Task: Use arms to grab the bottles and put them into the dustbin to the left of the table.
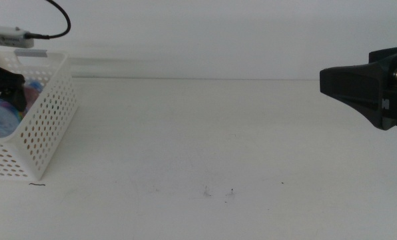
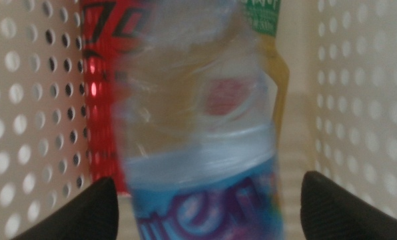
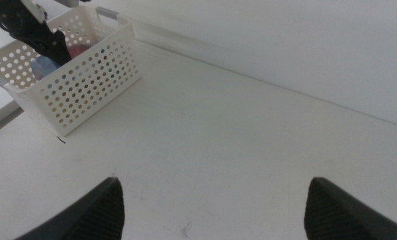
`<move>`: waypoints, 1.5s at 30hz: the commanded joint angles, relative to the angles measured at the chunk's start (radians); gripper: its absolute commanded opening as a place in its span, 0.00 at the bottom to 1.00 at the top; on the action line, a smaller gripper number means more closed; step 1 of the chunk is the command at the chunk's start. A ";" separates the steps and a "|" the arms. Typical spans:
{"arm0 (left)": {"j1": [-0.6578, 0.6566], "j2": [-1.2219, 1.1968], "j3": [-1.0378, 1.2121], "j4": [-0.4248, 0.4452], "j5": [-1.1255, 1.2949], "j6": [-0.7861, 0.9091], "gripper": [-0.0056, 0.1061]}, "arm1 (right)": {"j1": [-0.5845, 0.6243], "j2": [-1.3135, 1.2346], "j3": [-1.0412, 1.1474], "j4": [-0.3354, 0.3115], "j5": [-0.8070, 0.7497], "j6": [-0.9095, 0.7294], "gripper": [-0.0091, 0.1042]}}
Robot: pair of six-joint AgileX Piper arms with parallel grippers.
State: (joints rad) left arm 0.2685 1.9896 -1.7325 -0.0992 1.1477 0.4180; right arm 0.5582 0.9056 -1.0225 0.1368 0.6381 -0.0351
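Blurred between the widely parted jaws of the left hand [image 2: 205, 200], the water bottle [image 2: 202, 147] hangs inside the dustbin [image 1: 42, 127], with the red can [image 2: 108, 80] and tea bottle [image 2: 268, 60] just beyond. Judged a release: withdraw straight up, clear of the walls. Right hand [image 3: 212, 203] waits open, well apart over the counter [image 1: 218, 140].

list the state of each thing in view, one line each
left hand: open, inside the dustbin, jaws apart either side of the water bottle, not touching it
right hand: open, empty, held above the table
water bottle: in the dustbin, blurred
red soda can: in the dustbin
yellow tea bottle: in the dustbin
dustbin: upright at the table's left, holding all three
table: white
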 commanded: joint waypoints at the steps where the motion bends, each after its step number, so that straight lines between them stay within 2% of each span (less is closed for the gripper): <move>1: -0.001 -0.044 -0.016 0.004 0.037 -0.019 0.89 | 0.001 -0.002 -0.006 -0.003 -0.009 -0.006 0.82; 6: -0.013 -0.186 0.023 -0.049 0.061 -0.050 0.89 | 0.001 -0.002 -0.006 -0.003 -0.009 -0.006 0.82; 11: -0.087 -0.449 0.215 -0.063 -0.044 -0.086 0.89 | 0.001 -0.002 -0.006 -0.003 -0.009 -0.006 0.82; 18: -0.313 -0.888 0.659 -0.115 -0.466 -0.073 0.89 | 0.001 -0.002 -0.006 -0.003 -0.009 -0.006 0.82; 22: -0.460 -1.123 0.915 -0.206 -0.776 -0.023 0.89 | 0.001 -0.002 -0.006 -0.003 -0.009 -0.006 0.82; 25: -0.524 -1.252 1.039 -0.225 -0.893 -0.033 0.89 | 0.001 -0.002 -0.006 -0.003 -0.009 -0.006 0.82; 31: -0.537 -1.348 1.120 -0.220 -0.937 -0.056 0.89 | 0.001 -0.002 -0.006 -0.003 -0.009 -0.006 0.82; 41: -0.537 -1.350 1.120 -0.214 -0.942 -0.052 0.89 | 0.001 -0.002 -0.006 -0.003 -0.009 -0.006 0.82; 42: -0.537 -1.350 1.120 -0.214 -0.942 -0.052 0.89 | -0.001 -0.011 0.021 0.014 -0.025 -0.006 0.82; 45: -0.537 -1.350 1.122 -0.214 -0.942 -0.052 0.89 | -0.028 -0.035 0.106 0.002 -0.169 -0.006 0.82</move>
State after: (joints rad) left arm -0.2624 0.6459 -0.6162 -0.3093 0.2193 0.3696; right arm 0.5459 0.8843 -0.9552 0.1442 0.5436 -0.0351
